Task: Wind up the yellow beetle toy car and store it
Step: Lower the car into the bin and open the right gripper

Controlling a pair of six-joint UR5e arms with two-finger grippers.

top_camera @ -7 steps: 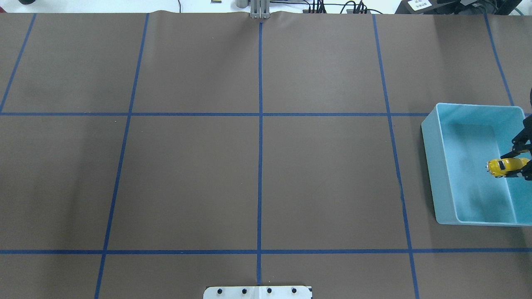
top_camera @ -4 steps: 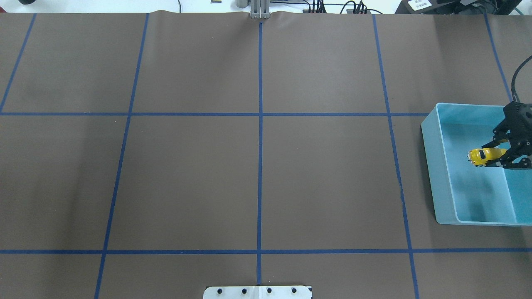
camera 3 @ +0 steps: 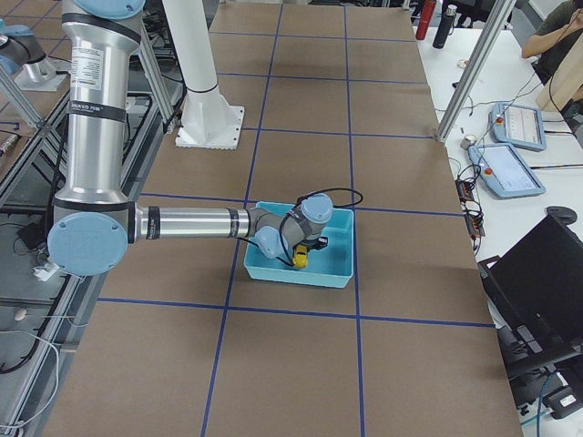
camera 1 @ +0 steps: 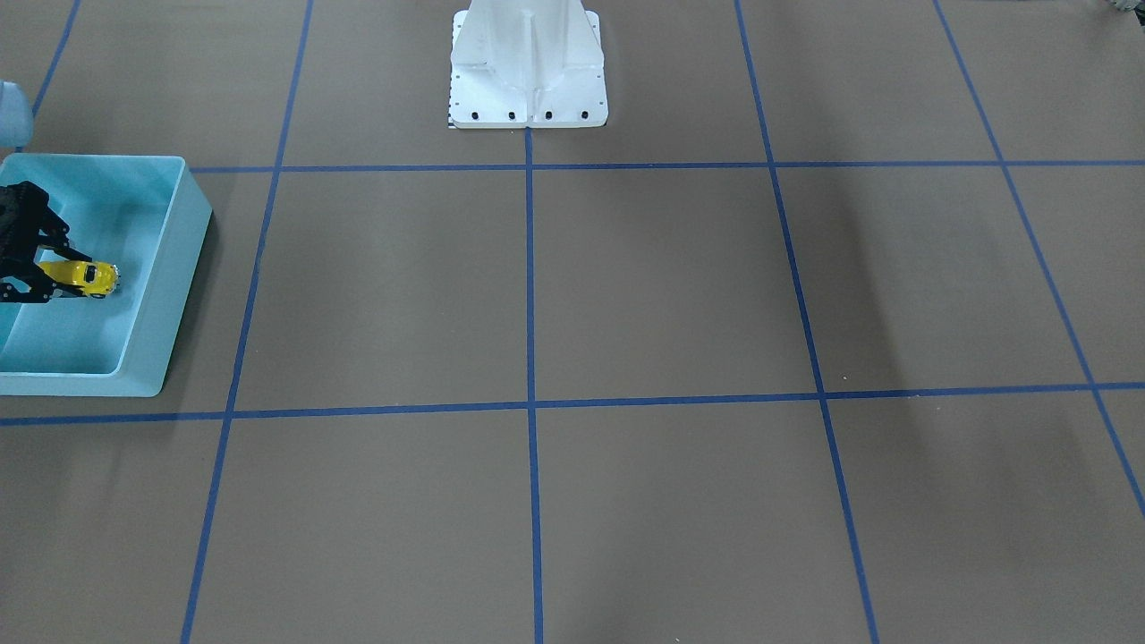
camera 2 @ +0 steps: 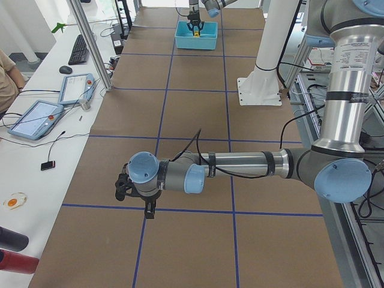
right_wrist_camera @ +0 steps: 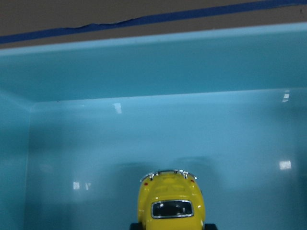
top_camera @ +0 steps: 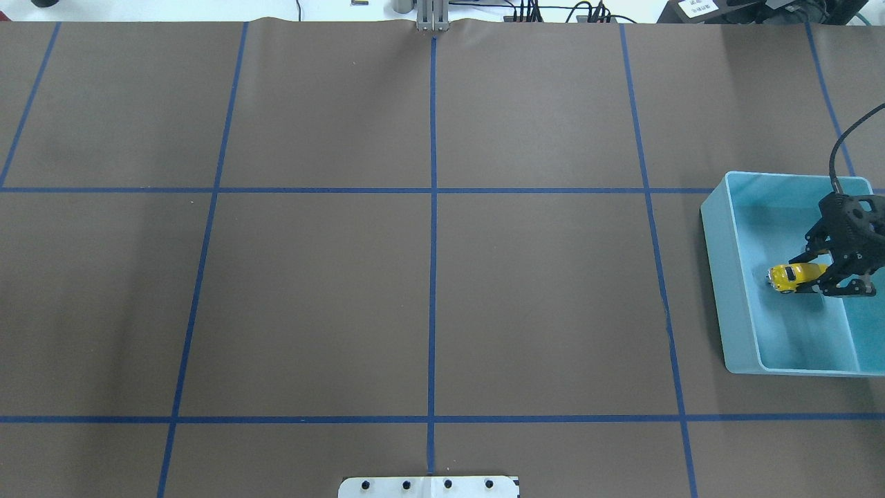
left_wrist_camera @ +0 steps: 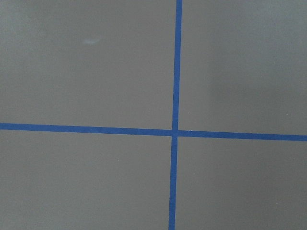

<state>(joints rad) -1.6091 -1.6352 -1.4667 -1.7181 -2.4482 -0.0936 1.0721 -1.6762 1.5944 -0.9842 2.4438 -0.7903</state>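
Observation:
The yellow beetle toy car (top_camera: 790, 277) is inside the light blue bin (top_camera: 719, 277) at the table's right end. My right gripper (top_camera: 811, 276) is shut on its end, black fingers on either side. The front-facing view shows the car (camera 1: 87, 275) in the gripper (camera 1: 61, 276) over the bin's floor. From the right wrist, the car (right_wrist_camera: 171, 203) points at the bin's wall (right_wrist_camera: 144, 67). I cannot tell whether its wheels touch the floor. My left gripper (camera 2: 148, 210) hangs over a blue tape cross at the table's other end. It is open.
Brown paper with blue tape lines (top_camera: 433, 207) covers the table. The robot's white base (camera 1: 528, 72) stands at mid-table on the robot's side. Tablets (camera 2: 36, 120) and a keyboard lie on a side bench, where a person sits.
My right gripper has carried the car further into the bin, toward the wall on the overhead view's left, still shut on it.

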